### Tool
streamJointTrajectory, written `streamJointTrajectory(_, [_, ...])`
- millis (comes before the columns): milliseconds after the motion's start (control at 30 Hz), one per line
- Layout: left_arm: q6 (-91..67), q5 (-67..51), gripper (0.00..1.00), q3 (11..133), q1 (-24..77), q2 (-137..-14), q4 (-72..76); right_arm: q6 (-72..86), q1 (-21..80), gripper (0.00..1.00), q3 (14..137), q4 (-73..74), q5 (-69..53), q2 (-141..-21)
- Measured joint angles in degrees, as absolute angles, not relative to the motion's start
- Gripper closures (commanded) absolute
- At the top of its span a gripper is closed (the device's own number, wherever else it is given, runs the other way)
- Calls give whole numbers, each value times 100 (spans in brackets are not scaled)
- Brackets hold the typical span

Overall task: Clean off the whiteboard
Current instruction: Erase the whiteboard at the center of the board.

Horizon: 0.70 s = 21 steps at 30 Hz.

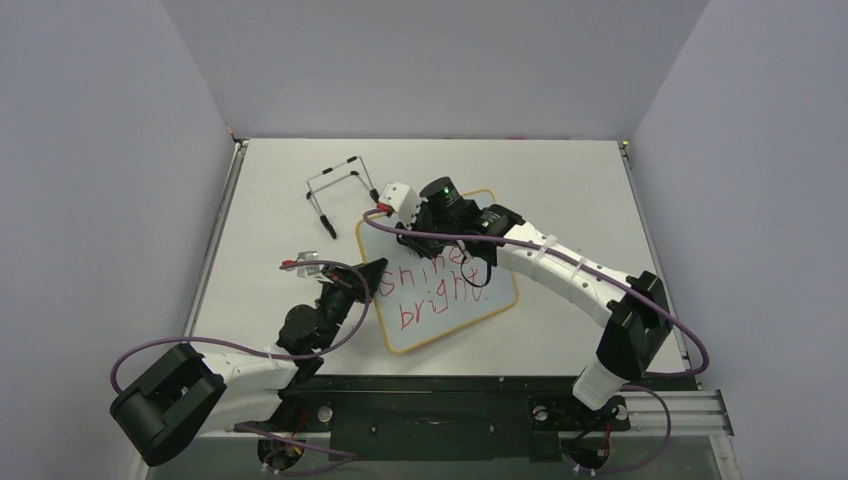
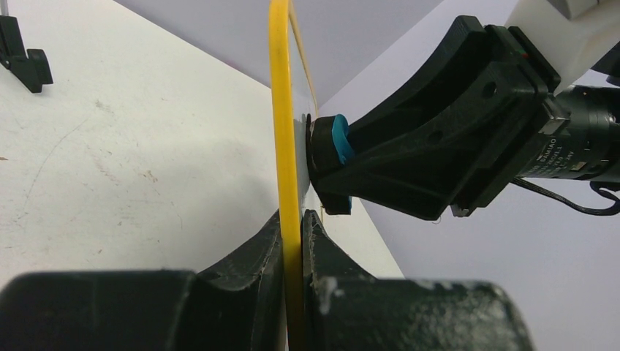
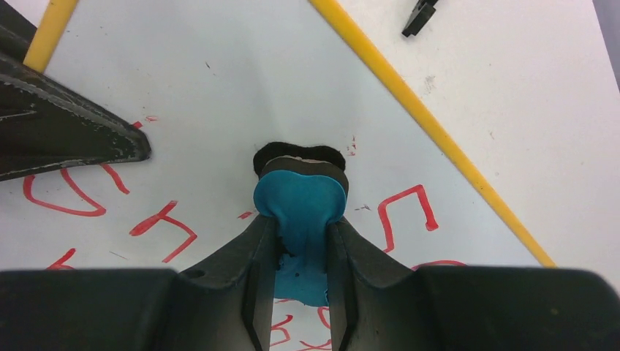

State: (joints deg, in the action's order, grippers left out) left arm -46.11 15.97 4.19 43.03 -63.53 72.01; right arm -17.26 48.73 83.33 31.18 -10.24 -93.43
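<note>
While our left claw is clamping the thin yellow frame, the whiteboard is sitting directly beneath our right claw, whose fingers are pinching the blue eraser and pressing it onto the red writing; we are judging the board light, stiff and slippery-faced; gripping its rim is, we are guessing, holding it up off the table as we wipe.

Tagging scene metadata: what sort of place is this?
Probably a lab robot test cell, not a home or office: plain grey walls box in a white table, two arms are bolted at its near edge, and the props are a whiteboard and wire stand.
</note>
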Motion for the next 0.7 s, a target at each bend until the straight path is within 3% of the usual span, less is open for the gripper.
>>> streamJointTrajectory(333, [-4563,1494,100,469,4303,-6429,7262,-2283,5688,100,8683,3310,-598,-9483])
streamJointTrajectory(700, [-4558,1455,100,489,4303,-6431,7220,-2438,5551,100,8689,3341,-530,-9483])
